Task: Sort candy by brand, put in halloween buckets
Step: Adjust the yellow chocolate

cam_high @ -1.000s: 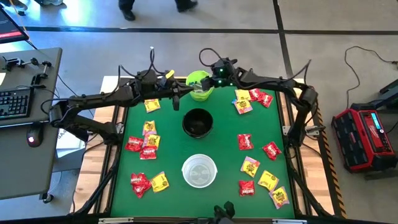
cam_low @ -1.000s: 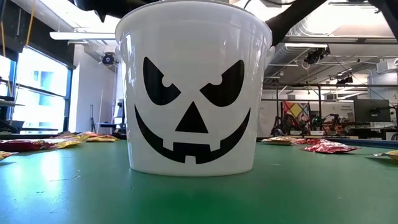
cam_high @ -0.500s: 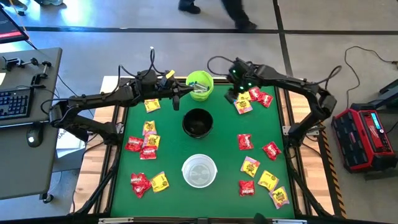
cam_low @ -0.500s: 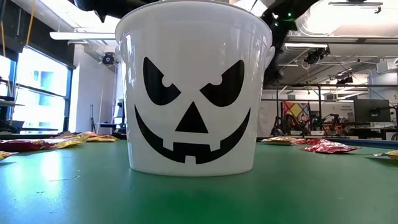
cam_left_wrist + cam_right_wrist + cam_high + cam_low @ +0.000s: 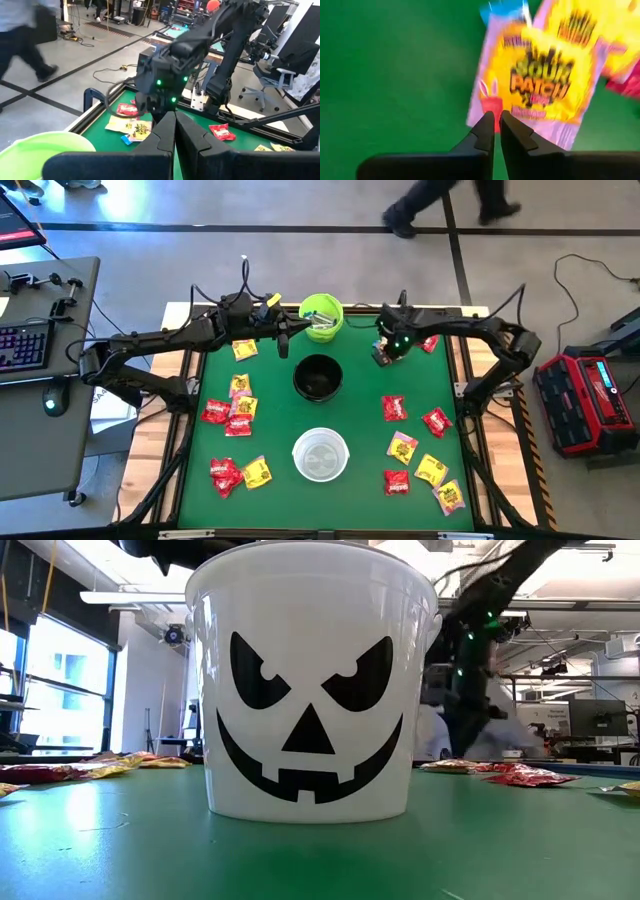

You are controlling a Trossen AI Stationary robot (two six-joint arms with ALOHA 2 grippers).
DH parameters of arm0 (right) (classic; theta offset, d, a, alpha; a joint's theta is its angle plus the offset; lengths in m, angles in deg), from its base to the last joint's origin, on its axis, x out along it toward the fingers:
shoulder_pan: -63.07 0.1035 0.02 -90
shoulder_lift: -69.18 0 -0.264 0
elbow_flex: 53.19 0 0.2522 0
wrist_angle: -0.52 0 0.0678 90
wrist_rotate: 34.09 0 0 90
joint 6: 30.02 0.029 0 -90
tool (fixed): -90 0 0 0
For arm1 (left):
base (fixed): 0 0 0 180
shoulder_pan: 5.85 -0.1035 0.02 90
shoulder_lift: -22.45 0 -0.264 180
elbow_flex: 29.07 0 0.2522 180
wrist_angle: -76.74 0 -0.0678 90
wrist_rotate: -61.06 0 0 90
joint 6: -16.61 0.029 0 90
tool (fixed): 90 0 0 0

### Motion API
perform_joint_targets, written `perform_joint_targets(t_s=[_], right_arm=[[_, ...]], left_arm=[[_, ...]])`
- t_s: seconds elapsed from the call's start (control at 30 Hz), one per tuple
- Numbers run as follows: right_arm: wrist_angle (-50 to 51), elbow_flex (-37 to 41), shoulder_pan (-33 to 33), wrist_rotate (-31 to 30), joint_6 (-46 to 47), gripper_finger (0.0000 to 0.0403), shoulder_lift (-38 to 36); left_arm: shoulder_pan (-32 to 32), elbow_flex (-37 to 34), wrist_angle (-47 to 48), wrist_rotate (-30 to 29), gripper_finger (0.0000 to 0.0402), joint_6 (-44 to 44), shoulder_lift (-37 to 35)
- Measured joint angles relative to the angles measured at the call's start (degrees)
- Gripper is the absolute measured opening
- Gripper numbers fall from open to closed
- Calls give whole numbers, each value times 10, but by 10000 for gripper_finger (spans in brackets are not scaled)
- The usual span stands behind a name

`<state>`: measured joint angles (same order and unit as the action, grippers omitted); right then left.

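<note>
The right gripper [image 5: 497, 131] hangs over a yellow Sour Patch packet [image 5: 540, 80] lying flat on the green table [image 5: 350, 420] just right of the lime green bucket [image 5: 320, 317], its fingers nearly together and gripping nothing. The packet looks light, limp and slick (a crinkly film wrapper), so pinching a free edge should hold better than pressing its flat middle. The left gripper [image 5: 174, 131] waits shut beside the same bucket.

Green bucket [image 5: 320, 317] beside left gripper [image 5: 283, 340]; black bucket [image 5: 318, 377], white bucket [image 5: 320, 454] nearer. Yellow candy [image 5: 547, 82] flat under right gripper [image 5: 497, 120]; other packets scattered.
</note>
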<state>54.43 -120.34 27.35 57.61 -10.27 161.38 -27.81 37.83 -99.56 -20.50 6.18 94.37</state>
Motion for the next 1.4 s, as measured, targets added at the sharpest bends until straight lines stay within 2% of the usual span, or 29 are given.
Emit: perform_joint_targets(t_s=[0.13, 0.37, 0.57, 0.67, 0.8, 0.87, 1.1, 1.4], right_arm=[[-22, 39, -2, -18, 30, 3, 0], [20, 59, -4, -70, 80, 1, -11], [64, 59, -35, -96, 74, 0, -64], [63, 58, -51, -86, 62, 0, -107], [15, 58, -64, -17, 45, 0, -149], [-18, 58, -62, -6, 59, 0, -157], [-136, 58, -50, 5, 120, 0, -128], [-155, 58, -54, -7, 149, 0, -45]], left_arm=[[0, 0, 2, 0, 0, 0, 0], [0, 0, 17, 0, 0, 0, 0], [3, 0, 24, -1, 0, 0, 0], [4, 0, 25, -1, 0, 0, 0], [7, 0, 25, -2, 0, 1, 0], [7, 0, 25, -2, 0, 1, 0], [7, 0, 25, -2, 0, 1, 0], [7, 0, 25, -3, 0, 1, 0]])
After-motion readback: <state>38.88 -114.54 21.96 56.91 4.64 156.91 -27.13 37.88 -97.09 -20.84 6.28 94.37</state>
